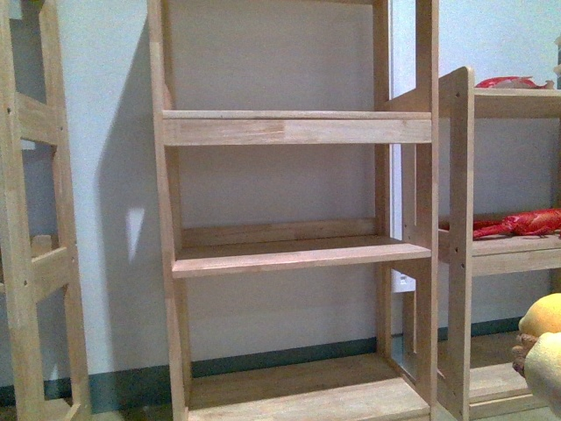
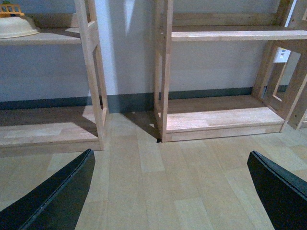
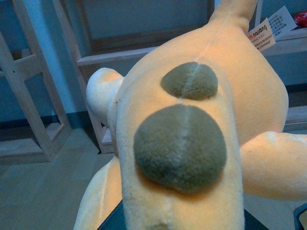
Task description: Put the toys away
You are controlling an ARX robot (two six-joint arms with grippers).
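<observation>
- Right hand [image 3: 181,224] grasps the plush [image 3: 192,143], low at the right, near the shelves [image 1: 298,254].
- Left hand [image 2: 170,154] hangs released, empty, over the floor [image 2: 144,191].

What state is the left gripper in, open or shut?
Open: the left gripper has its dark fingers far apart, only floor between.
</observation>
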